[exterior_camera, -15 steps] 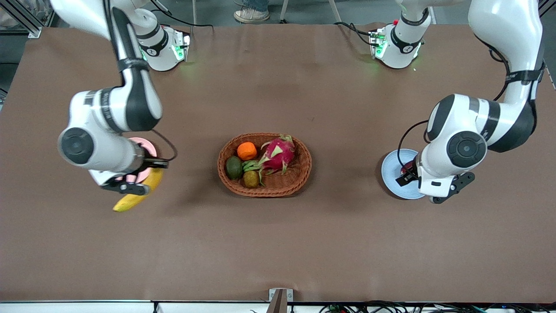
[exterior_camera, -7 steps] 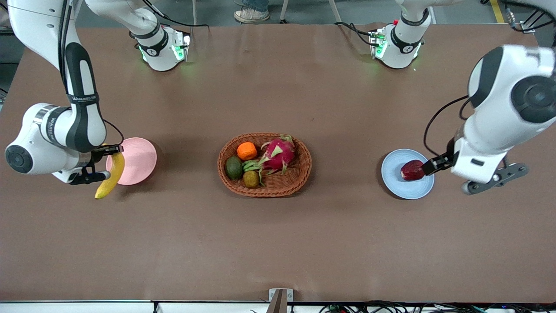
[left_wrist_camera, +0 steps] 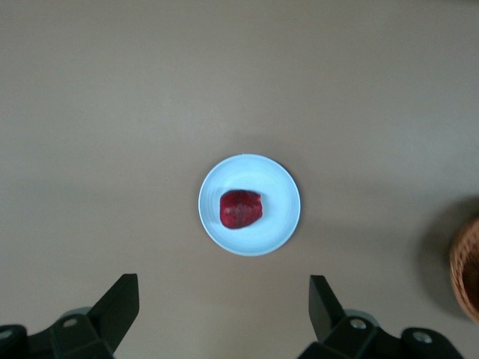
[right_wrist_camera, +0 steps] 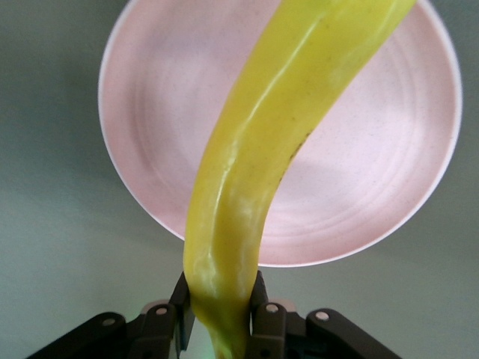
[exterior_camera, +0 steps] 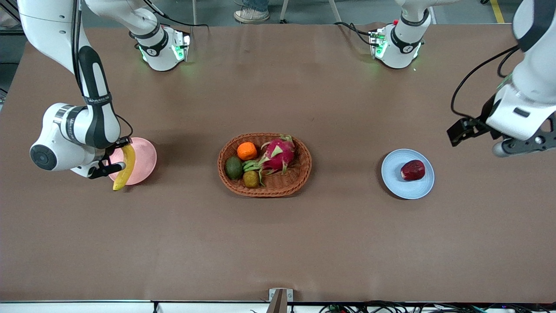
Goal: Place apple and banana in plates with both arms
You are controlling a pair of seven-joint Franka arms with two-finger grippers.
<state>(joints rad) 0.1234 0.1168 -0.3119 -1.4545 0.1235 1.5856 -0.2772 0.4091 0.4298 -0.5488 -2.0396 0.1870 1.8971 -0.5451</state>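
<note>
Front view: right gripper (exterior_camera: 114, 157) sits over the edge of the pink plate (exterior_camera: 145, 152) toward the right arm's end of the table, mostly hidden under the arm's wrist. It pinches the banana (exterior_camera: 124, 168), which hangs across the plate's rim with its lower tip past the edge; the grip point itself is hard to make out here. Left gripper (exterior_camera: 461, 131) is up over bare table (exterior_camera: 278, 239) at the left arm's end, clear of the blue plate (exterior_camera: 397, 182); arm partly cut off by the frame edge. Apple (exterior_camera: 412, 170) lies on the blue plate, nothing touching it. Wicker basket (exterior_camera: 304, 171) stands mid-table between the two plates, holding an orange (exterior_camera: 246, 151), a dragon fruit (exterior_camera: 278, 153), an avocado (exterior_camera: 233, 167) and a brownish fruit (exterior_camera: 251, 178) that can't be told for sure.

Left wrist view: fingers (left_wrist_camera: 118, 308) spread wide, nothing between them. Apple and blue plate sit well below, plate fully visible. Basket edge cut off at the frame side.

Right wrist view: fingers (right_wrist_camera: 179, 308) pressed on the banana's end, one on each side of the fruit. Banana hides a strip of the pink plate; both banana ends run out of frame.
</note>
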